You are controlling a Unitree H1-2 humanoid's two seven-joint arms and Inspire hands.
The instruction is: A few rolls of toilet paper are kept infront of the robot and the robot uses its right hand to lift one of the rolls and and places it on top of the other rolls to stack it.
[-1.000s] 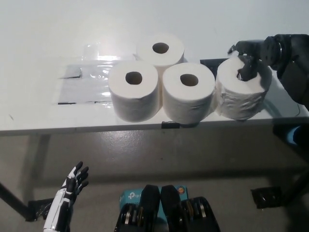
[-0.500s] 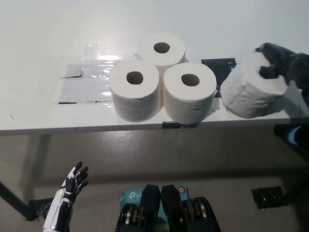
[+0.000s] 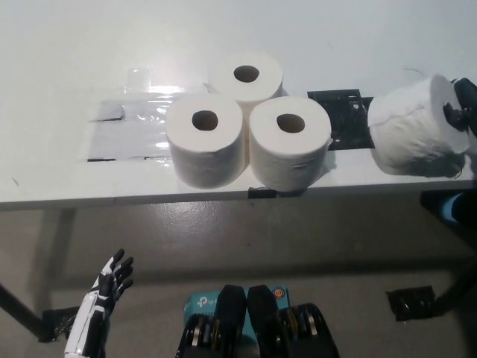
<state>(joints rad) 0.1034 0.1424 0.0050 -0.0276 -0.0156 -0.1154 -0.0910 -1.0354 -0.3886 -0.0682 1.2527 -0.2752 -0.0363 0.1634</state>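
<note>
Since a second ago: held roll point(image 3: 412, 123) has left its upright stand beside the group and now hangs tipped on its side, raised off the white table point(image 3: 67, 67), carried further to the robot's right, well apart from the rest.

Right hand point(image 3: 463, 112): black, at the picture's right edge, largely cut off; fingers hooked into the roll's core end and pinching it. Roll lies directly to the hand's left, touching it, its core facing the hand.

Three standing rolls, unmoved, well to the left of the right hand: front right roll point(image 3: 290, 142), nearest the hand; front left roll point(image 3: 204, 138), touching it; rear roll point(image 3: 246, 74), behind and between the two.

Black patch point(image 3: 339, 119) on the tabletop: now uncovered, between the held roll and the front right roll.

Left hand point(image 3: 112, 280): white, resting low below the table edge, far from the right hand, fingers spread, holding nothing.
</note>
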